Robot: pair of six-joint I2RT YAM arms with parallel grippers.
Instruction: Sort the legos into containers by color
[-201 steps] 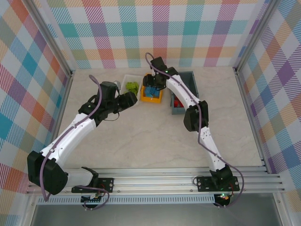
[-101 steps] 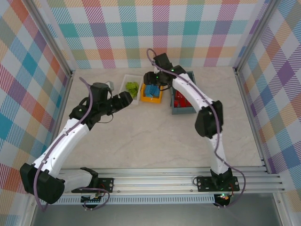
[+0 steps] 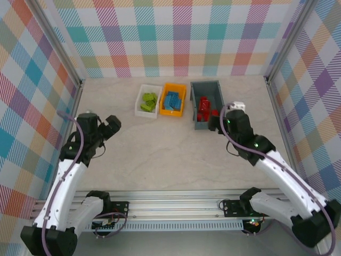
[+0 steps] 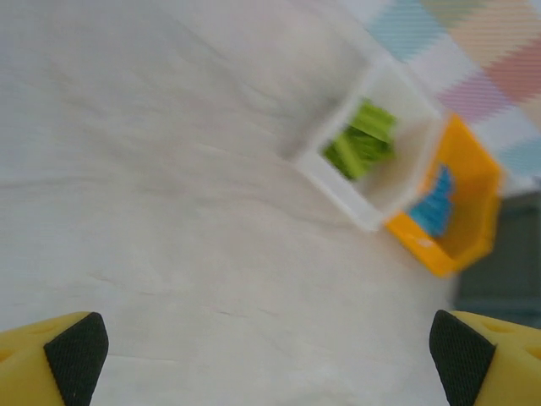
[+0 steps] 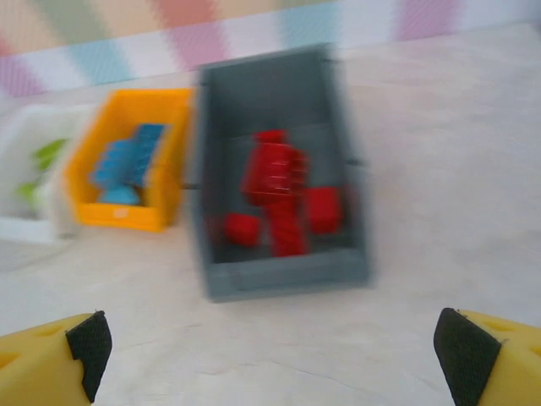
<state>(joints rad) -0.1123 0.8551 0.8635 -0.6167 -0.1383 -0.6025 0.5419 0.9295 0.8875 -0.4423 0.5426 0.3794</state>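
Three containers stand in a row at the back. The white tray [image 3: 143, 109] holds lime green legos [image 3: 148, 100]. Blue legos [image 3: 172, 99] lie in the orange bin [image 3: 181, 109], red legos [image 3: 203, 109] in the dark grey bin [image 3: 194, 104]. My left gripper [image 3: 111, 125] hovers open over bare table, well to the left and nearer than the tray [image 4: 334, 173]; its view [image 4: 270, 368] has nothing between the fingertips. My right gripper [image 3: 216, 120] is open beside the grey bin's near right corner. Its wrist view [image 5: 270, 351] looks at the grey bin [image 5: 279, 275] and the red legos [image 5: 275, 186].
Plaid walls close the back and both sides, with metal posts at the corners. A metal rail [image 3: 176, 205] carrying both arm bases runs along the near edge. The orange bin [image 5: 127, 216] and white tray [image 5: 17, 228] lie left of the grey bin.
Both arms have drawn back from the containers toward the near side, the left one to the far left, the right one to the right. Both pairs of jaws have opened wider.
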